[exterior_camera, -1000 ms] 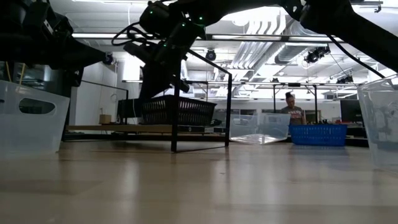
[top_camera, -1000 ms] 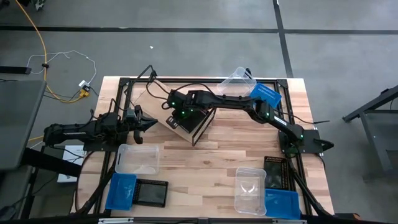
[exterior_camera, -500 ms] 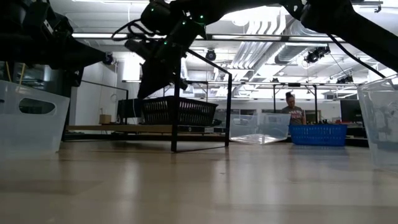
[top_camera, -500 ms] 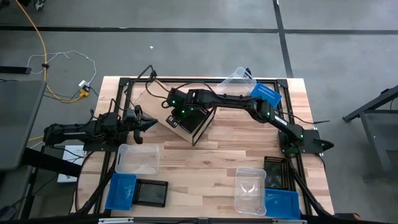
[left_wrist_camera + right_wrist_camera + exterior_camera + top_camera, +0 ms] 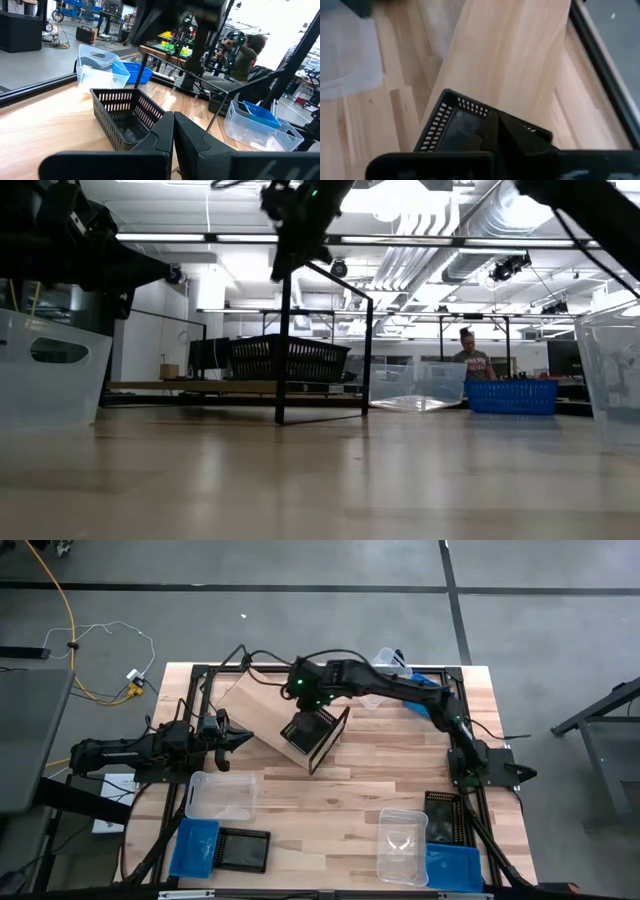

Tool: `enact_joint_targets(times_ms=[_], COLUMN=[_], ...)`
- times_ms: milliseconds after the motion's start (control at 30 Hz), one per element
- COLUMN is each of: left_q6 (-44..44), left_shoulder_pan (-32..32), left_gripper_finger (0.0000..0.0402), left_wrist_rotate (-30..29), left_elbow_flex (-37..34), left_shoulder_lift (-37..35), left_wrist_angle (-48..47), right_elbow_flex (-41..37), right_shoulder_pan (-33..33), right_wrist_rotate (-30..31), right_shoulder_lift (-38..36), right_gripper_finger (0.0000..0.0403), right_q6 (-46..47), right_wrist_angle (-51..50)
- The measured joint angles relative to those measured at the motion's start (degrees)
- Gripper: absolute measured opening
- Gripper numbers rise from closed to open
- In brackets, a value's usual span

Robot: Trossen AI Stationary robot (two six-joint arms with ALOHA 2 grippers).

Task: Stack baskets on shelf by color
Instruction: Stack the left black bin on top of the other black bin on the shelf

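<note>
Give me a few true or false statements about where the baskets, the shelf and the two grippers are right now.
1. A black basket sits on the shelf. True.
2. The right gripper holds a blue basket. False: it is shut and empty, above the shelf.
3. The left gripper grips a clear basket. False: it is shut, holds nothing, and waits at the table's left edge.
4. A clear basket stands near the left arm. True.

**Two dark arms, green lights**

Both arms are matte black, built of slim jointed links — the right arm [image 5: 400, 695] carries small green indicator lights, with thin black cables looping beside it. The left arm [image 5: 130, 753] looks alike.
</note>
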Motion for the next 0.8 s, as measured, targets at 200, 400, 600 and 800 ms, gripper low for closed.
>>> enact_joint_targets(times_ms=[200,400,600,800], left_q6=[0.0,0.0,-2.1,-7.0], left_shoulder_pan=[0.0,0.0,0.0,0.0], left_gripper_finger=[0.0001,0.0001,0.0001,0.0001], left_wrist_rotate=[0.0,0.0,0.0,0.0], left_elbow_flex=[0.0,0.0,0.0,0.0], left_shoulder_lift=[0.0,0.0,0.0,0.0], left_wrist_angle=[0.0,0.0,0.0,0.1], right_elbow_flex=[-22.0,-54.8,-77.5,-89.0], right_shoulder_pan=[0.0,0.1,2.6,4.4], right_wrist_rotate=[-0.1,0.3,2.7,3.1], right_shoulder_lift=[-15.3,-37.3,-56.3,-68.8], right_gripper_finger=[0.0000,0.0000,0.0000,0.0000], right_q6=[3.0,17.2,26.5,27.7], right_wrist_angle=[12.0,35.5,58.7,73.1])
